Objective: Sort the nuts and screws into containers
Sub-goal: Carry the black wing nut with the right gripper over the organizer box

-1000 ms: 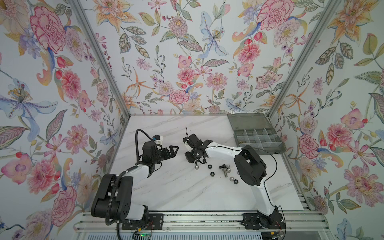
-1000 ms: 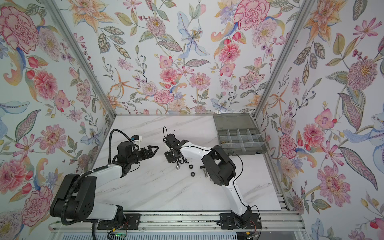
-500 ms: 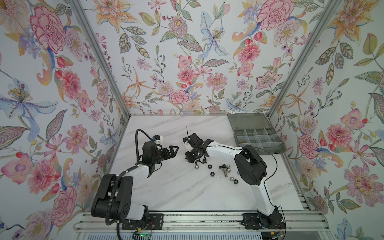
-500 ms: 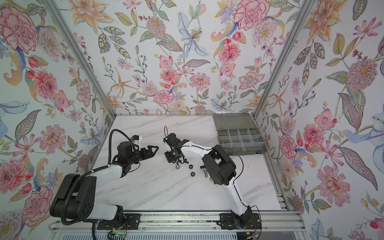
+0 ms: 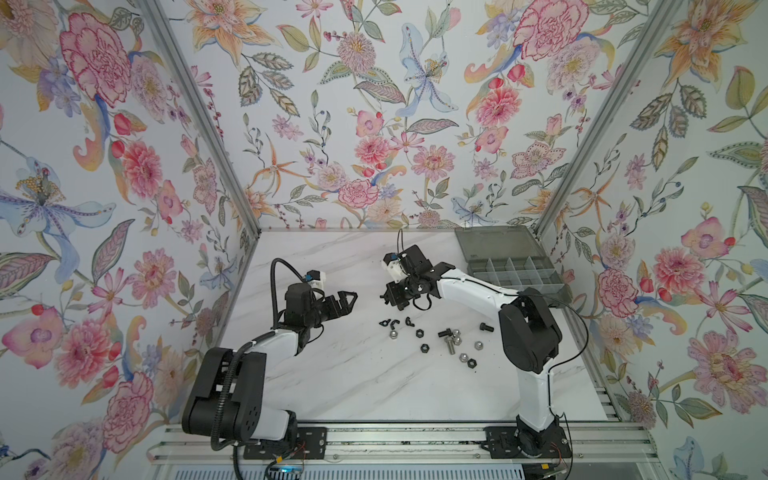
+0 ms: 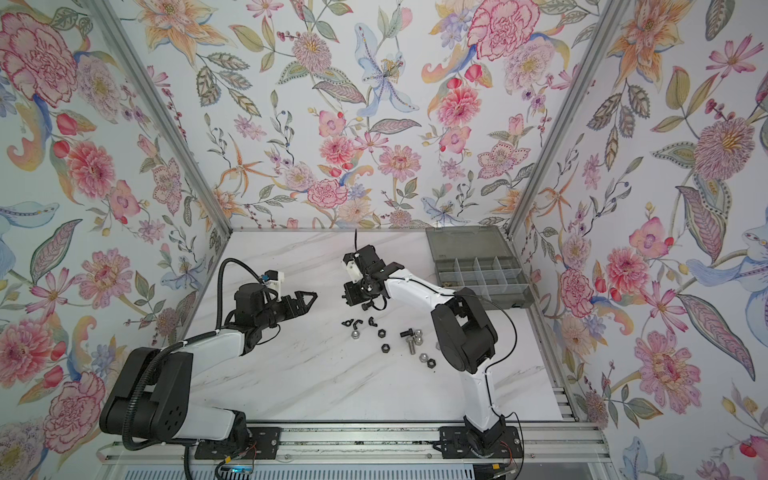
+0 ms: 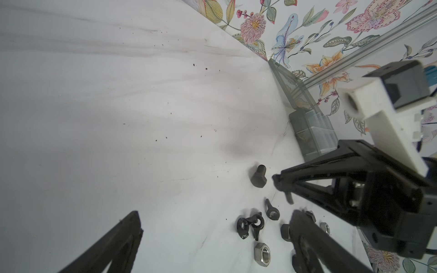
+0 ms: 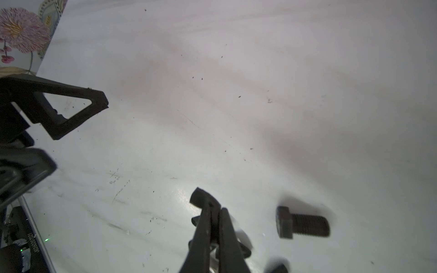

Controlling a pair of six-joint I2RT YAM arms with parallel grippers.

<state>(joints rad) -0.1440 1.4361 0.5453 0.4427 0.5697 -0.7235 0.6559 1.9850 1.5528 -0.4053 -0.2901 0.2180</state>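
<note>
The left claw hovers above the bench, its fingers spread wide and holding nothing. Facing it, the right claw is pinched tight, low over the surface; whether anything sits between its tips I cannot tell. A black screw lies just beside it. The nuts and other screws lie scattered nearer the front, and the organiser box stands open in the far right corner.

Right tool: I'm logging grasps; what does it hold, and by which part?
A small black piece, probably a nut, pinched between the right tool's shut tips; held part unclear.
</note>
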